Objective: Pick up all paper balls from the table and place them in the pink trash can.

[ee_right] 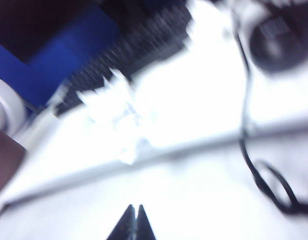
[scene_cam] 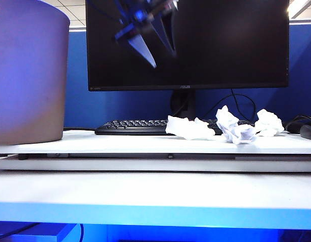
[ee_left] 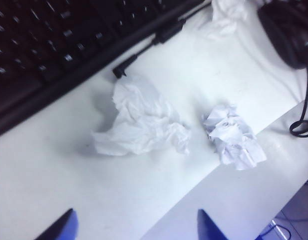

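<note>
Three white paper balls lie on the white table (scene_cam: 120, 143) in front of the keyboard: one in the middle (scene_cam: 188, 128), one to its right (scene_cam: 235, 127) and one further right (scene_cam: 268, 122). The pink trash can (scene_cam: 29, 75) stands at the far left. My left gripper (scene_cam: 164, 59) hangs blurred high above the table in front of the monitor. In the left wrist view it (ee_left: 136, 210) is open and empty above two paper balls (ee_left: 141, 120) (ee_left: 233, 135), with a third (ee_left: 226, 15) beyond. My right gripper (ee_right: 135, 206) is shut and empty; paper balls (ee_right: 116, 105) show blurred ahead of it.
A black monitor (scene_cam: 195, 45) stands at the back with a black keyboard (scene_cam: 130, 126) in front of it. A dark mouse (scene_cam: 309, 132) and its looped cable (ee_left: 301, 125) lie at the right end. The table's raised front edge (scene_cam: 145, 164) runs across the view.
</note>
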